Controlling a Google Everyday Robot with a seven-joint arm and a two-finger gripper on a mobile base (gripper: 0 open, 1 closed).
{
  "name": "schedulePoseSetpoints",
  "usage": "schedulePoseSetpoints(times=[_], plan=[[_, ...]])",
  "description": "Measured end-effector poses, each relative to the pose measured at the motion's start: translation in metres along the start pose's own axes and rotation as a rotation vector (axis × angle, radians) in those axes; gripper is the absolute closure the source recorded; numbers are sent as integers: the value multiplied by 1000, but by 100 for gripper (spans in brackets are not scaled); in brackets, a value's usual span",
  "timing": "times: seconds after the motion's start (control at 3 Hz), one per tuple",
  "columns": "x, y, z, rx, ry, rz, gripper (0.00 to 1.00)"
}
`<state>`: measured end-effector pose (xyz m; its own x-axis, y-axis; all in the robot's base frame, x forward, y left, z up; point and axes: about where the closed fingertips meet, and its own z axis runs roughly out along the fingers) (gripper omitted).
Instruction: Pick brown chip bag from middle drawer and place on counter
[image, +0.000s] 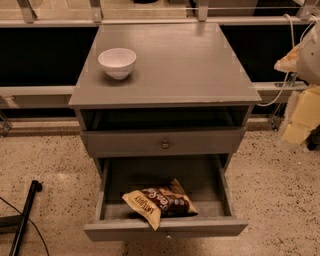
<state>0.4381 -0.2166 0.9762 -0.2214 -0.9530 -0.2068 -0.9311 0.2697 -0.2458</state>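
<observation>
The brown chip bag (162, 202) lies in the pulled-out middle drawer (210, 227), at the front centre of its grey tray floor, with one cream-yellow end resting over the front edge. The counter (190, 65) is the flat grey top of the cabinet above. My gripper (299, 117) shows as blurred cream-coloured parts at the right edge of the view, level with the counter's front edge. It is to the right of the cabinet and well away from the bag.
A small white bowl (117, 62) stands on the counter's left side. A closed grey drawer front with a round metal knob (165, 144) sits above the open drawer. A black pole and cable (22, 220) lie on the speckled beige floor (280, 200) at left. Metal rails run behind.
</observation>
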Motion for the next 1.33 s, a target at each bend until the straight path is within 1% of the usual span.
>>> schedulePoseSetpoints(times=[0.33, 0.67, 1.0, 1.33], plan=[[0, 0, 0, 0, 0, 0, 0], [-4, 9, 56, -46, -113, 34, 0], [-18, 56, 136, -164, -296, 70, 0], [-33, 73, 161, -194, -368, 112, 0]])
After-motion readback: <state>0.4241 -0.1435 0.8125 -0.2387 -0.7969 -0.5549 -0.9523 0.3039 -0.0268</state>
